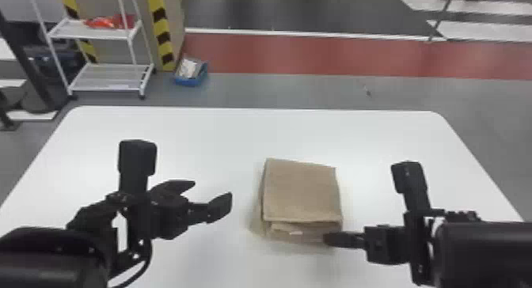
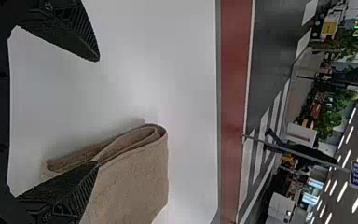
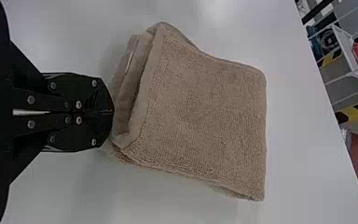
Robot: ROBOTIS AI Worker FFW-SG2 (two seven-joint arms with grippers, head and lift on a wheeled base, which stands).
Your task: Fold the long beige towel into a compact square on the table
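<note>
The beige towel (image 1: 301, 191) lies on the white table as a compact, layered, roughly square stack, its layered edge facing the robot. My left gripper (image 1: 213, 196) stands open to the left of the towel, apart from it in the head view. In the left wrist view the left gripper (image 2: 95, 112) has nothing between its fingers, and the towel (image 2: 133, 175) shows a looped fold. My right gripper (image 1: 330, 239) is at the towel's near right corner. In the right wrist view the right gripper (image 3: 112, 112) is shut, its tips against the towel's (image 3: 200, 112) layered edge.
The white table (image 1: 198, 129) extends around the towel on all sides. Beyond its far edge stand a white shelf rack (image 1: 109, 77) and a blue box (image 1: 191, 73) on the floor.
</note>
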